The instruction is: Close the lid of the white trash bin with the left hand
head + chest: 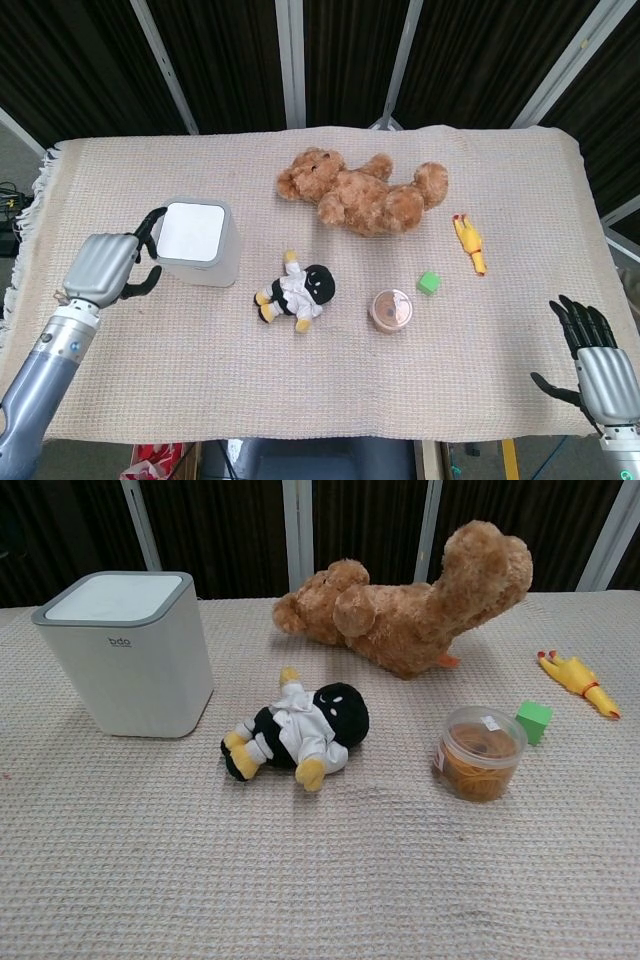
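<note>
Boxy smooth white trash bin [199, 242], flat lid [116, 596] down.

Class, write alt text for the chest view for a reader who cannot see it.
A white trash bin with its lid flat stands at left on a woven cloth. Right of it lie a small doll, a brown teddy bear, a clear tub, a green cube and a rubber chicken.
</note>
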`<action>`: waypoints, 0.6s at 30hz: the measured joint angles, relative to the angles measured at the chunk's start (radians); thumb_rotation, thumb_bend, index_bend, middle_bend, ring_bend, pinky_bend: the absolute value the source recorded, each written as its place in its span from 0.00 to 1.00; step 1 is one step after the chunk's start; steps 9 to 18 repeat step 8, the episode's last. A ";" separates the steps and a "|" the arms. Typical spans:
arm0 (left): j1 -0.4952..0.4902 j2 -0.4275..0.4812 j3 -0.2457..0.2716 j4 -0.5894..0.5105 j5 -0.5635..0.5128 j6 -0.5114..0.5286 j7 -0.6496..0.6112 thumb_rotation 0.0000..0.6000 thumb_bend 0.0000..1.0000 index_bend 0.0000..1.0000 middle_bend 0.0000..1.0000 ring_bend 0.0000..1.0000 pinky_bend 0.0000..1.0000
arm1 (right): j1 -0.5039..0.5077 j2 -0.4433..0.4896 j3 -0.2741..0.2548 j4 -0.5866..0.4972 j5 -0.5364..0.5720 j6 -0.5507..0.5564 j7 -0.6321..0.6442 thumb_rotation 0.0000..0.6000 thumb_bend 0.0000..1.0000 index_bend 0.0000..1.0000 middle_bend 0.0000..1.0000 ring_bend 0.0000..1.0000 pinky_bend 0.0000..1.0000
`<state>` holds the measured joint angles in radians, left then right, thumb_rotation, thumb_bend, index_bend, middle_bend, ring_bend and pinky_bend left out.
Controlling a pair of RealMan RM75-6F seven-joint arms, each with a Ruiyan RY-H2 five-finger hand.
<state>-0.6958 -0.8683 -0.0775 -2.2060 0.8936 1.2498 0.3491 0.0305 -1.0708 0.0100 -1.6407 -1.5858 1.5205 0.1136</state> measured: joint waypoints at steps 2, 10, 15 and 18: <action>0.077 -0.013 0.042 0.008 0.120 0.047 -0.059 1.00 0.11 0.00 0.00 0.00 0.01 | -0.001 0.001 -0.001 0.000 0.000 0.000 -0.009 1.00 0.19 0.00 0.00 0.00 0.00; 0.313 -0.083 0.182 0.148 0.480 0.223 -0.184 1.00 0.10 0.00 0.00 0.00 0.00 | -0.006 0.000 -0.003 -0.001 -0.003 0.007 -0.048 1.00 0.19 0.00 0.00 0.00 0.00; 0.313 -0.083 0.182 0.148 0.480 0.223 -0.184 1.00 0.10 0.00 0.00 0.00 0.00 | -0.006 0.000 -0.003 -0.001 -0.003 0.007 -0.048 1.00 0.19 0.00 0.00 0.00 0.00; 0.313 -0.083 0.182 0.148 0.480 0.223 -0.184 1.00 0.10 0.00 0.00 0.00 0.00 | -0.006 0.000 -0.003 -0.001 -0.003 0.007 -0.048 1.00 0.19 0.00 0.00 0.00 0.00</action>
